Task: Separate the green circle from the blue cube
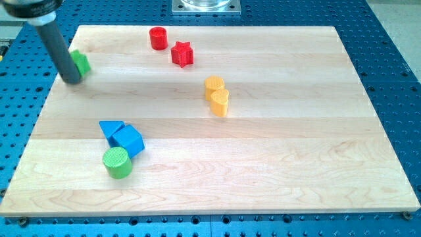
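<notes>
The green circle (118,162) sits at the lower left of the wooden board, touching the blue cube (128,140) just above and to its right. A blue triangle (110,128) touches the cube's upper left. My tip (73,81) is at the board's upper left, far above these blocks, right against a second green block (81,62) that it partly hides.
A red cylinder (158,37) and a red star (182,54) lie near the top edge. Two yellow blocks (214,84) (220,102) touch each other at the centre. The wooden board (276,164) lies on a blue perforated table (395,66).
</notes>
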Controlling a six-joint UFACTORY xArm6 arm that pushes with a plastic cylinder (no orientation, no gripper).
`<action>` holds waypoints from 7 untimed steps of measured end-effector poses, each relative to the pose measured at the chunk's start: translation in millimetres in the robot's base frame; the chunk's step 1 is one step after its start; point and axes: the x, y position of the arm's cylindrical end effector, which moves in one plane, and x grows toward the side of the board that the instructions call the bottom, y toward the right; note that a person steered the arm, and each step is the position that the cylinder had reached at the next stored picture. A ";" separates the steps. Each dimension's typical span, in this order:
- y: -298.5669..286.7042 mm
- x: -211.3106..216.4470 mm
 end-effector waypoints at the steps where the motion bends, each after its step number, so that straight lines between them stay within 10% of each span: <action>1: 20.3 -40.9; 2: 43.2 -63.9; 5: 189.2 129.9; 7: 157.9 206.6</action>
